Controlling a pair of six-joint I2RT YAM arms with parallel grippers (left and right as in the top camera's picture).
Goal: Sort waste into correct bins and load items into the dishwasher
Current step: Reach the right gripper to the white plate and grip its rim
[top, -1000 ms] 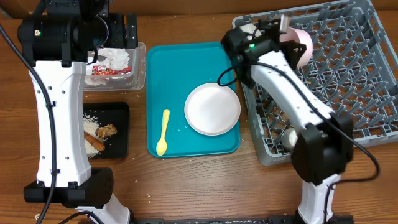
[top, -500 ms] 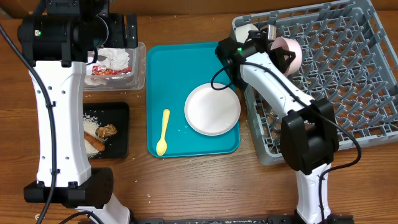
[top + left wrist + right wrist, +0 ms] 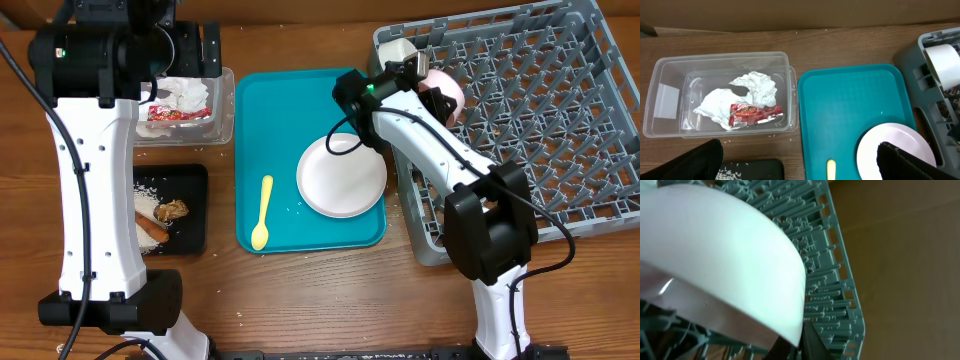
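Pale pink bowl (image 3: 715,250), tilted over the corner of the grey dish rack (image 3: 832,255), my right claw (image 3: 432,80) clamped on its rim, my left claw (image 3: 800,165) fingers wide apart, by the clear tub (image 3: 720,56).

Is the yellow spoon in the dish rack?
No, the spoon lies on the teal tray, left of the plate.

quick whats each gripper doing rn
left gripper: open, holding nothing
right gripper: closed on the pink bowl
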